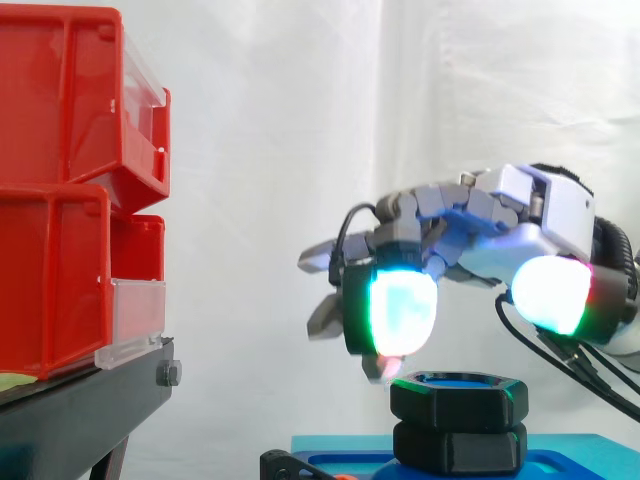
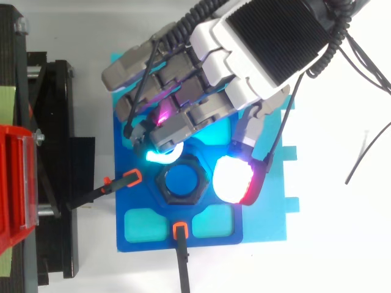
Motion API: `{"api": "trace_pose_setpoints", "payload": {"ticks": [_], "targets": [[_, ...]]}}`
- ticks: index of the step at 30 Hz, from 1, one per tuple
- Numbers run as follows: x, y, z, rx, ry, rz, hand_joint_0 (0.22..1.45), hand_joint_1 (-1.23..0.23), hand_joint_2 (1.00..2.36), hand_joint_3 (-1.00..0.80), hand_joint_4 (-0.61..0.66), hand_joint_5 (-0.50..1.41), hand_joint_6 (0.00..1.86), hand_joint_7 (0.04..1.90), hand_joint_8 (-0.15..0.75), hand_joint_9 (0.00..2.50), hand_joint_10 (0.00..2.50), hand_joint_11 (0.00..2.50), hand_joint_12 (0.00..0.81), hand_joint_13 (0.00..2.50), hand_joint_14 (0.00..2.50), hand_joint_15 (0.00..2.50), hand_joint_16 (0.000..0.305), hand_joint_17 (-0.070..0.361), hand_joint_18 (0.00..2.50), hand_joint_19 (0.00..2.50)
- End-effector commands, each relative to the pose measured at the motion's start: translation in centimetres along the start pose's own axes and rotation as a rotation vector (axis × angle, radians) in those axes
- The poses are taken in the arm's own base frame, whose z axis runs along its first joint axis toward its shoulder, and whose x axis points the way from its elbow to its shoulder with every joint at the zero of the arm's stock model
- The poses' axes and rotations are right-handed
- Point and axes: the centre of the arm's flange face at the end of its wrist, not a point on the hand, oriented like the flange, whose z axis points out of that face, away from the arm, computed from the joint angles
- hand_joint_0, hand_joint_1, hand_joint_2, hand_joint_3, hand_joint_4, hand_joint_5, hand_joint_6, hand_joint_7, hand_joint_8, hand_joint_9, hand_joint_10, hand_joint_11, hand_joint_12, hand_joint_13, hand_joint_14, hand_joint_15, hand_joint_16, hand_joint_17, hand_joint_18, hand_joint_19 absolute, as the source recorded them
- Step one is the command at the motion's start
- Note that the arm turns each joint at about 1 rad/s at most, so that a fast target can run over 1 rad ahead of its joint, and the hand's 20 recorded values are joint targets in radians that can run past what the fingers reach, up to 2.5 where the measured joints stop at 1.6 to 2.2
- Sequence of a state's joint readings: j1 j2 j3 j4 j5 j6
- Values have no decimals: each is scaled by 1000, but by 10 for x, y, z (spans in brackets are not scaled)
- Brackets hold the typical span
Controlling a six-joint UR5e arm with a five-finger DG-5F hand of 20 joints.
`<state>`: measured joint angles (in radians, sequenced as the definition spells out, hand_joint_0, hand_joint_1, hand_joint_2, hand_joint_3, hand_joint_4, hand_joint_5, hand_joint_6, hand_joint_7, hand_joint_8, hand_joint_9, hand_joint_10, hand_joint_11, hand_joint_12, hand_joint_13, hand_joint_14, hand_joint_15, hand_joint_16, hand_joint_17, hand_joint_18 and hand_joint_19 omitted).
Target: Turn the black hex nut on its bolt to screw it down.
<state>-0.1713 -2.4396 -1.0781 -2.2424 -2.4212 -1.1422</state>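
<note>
The black hex nut [image 2: 181, 182] sits on a blue bolt whose top shows through its hole, standing on a blue base plate [image 2: 269, 213]. In the side view the nut [image 1: 458, 395] rests over a second black hex piece [image 1: 460, 445]. My hand [image 2: 244, 55] hovers over it, open, with fingers bent downward. One glowing fingertip [image 1: 400, 310] hangs just above the nut's left top edge. The thumb pad [image 1: 550, 292] sits higher, to the right. From above, the finger pad [image 2: 160, 154] and thumb pad [image 2: 234, 180] flank the nut without clasping it.
Two black clamps with orange tips [image 2: 131, 178] [image 2: 179, 230] hold the blue plate from the left and front. Red bins [image 1: 70, 190] on a black stand [image 1: 90, 410] rise at the left. A white surface lies to the right of the plate.
</note>
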Motion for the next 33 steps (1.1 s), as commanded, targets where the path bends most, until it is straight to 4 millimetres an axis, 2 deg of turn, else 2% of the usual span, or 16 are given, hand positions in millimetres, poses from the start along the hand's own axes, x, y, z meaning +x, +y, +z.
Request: {"api": "trace_pose_setpoints", "payload": {"ticks": [1, 8, 14, 21, 28, 33], "targets": [[-6, 1, 10, -13, -19, -6, 544, -367, 1000, -500, 180, -45, 501, 1341, 253, 1083, 17, 386, 288, 773, 8, 218, 30, 69, 434, 197], [-9, 6, 33, -9, -64, -29, 543, -367, 1000, -500, 191, -56, 502, 1242, 247, 1076, 14, 377, 288, 762, 9, 220, 31, 69, 431, 205], [-2, 12, 40, 13, -60, -17, 544, -365, 1000, -500, 194, -57, 502, 1232, 251, 1064, 14, 368, 288, 750, 8, 211, 31, 69, 423, 207], [25, 35, 54, 63, -27, -17, 544, -368, 1000, -500, 194, -54, 502, 1270, 248, 1057, 16, 368, 289, 725, 8, 210, 32, 72, 408, 214], [33, 42, 60, 68, -19, -43, 540, -373, 1000, -500, 185, -54, 502, 1267, 243, 1032, 13, 348, 292, 652, 7, 189, 34, 76, 360, 206], [46, 45, 57, 76, -10, -36, 537, -375, 1000, -500, 173, -53, 502, 1256, 244, 1009, 13, 331, 293, 596, 6, 164, 34, 76, 331, 204]]}}
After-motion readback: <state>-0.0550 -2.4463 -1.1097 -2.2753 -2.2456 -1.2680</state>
